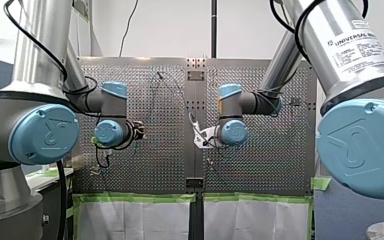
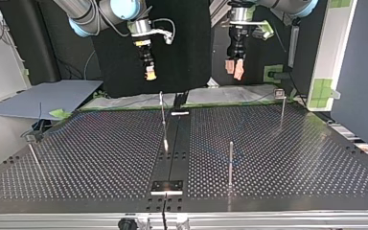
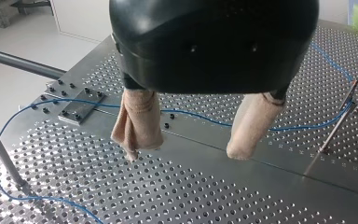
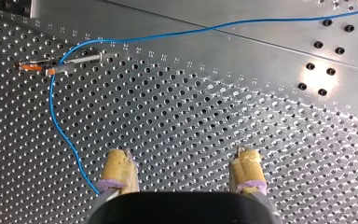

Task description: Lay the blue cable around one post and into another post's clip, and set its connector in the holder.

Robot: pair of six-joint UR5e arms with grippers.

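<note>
Both jaws apart, well above table point(image 2: 292, 158)

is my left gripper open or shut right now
Open: the left gripper shows its two beige pads well apart, gripping nothing; the blue cable lies on the table below.

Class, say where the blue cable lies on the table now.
In the right wrist view, the blue cable lies flat on the perforated table: it runs from beside my right pincer, bends at a post ahead, then crosses the centre strip.
</note>
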